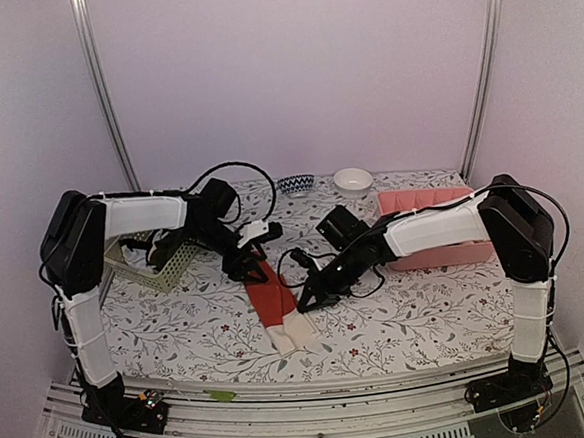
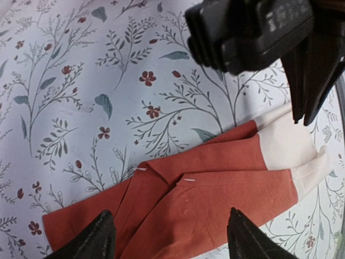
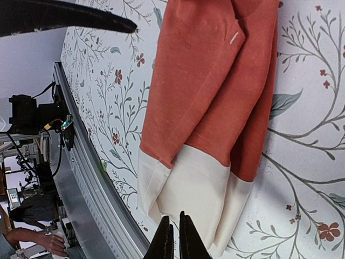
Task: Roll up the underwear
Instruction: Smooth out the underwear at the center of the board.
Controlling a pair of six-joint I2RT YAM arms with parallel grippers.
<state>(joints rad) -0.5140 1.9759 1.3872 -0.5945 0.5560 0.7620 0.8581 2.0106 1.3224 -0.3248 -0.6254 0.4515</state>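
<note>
Underwear (image 1: 278, 305), the red-orange pair with a cream-white part, is lying flat near the middle of the table (image 1: 429, 310). It is folded into a long thin strip. The cream end is pointing at the near edge of the table and the red end is pointing at the far edge. I think it is lying this way so that it can be rolled up from one end to the other.

The left fingers (image 1: 248, 270) are hanging over the red end. They are standing wide apart, with the red cloth showing between them. They are not gripping anything. I cannot tell if their tips are touching the cloth. I think they are getting ready to take hold of that end, or to keep it from sliding.

The right fingers (image 3: 166, 243) are pressed together. I am not seeing any cloth between them. Their tips are sitting right at the edge of the cream end. I cannot tell if they are pushing down on it or just hovering above it. My guess is that they are there to tuck the cream end over and start the roll.

No part of the strip is rolled yet.
</note>
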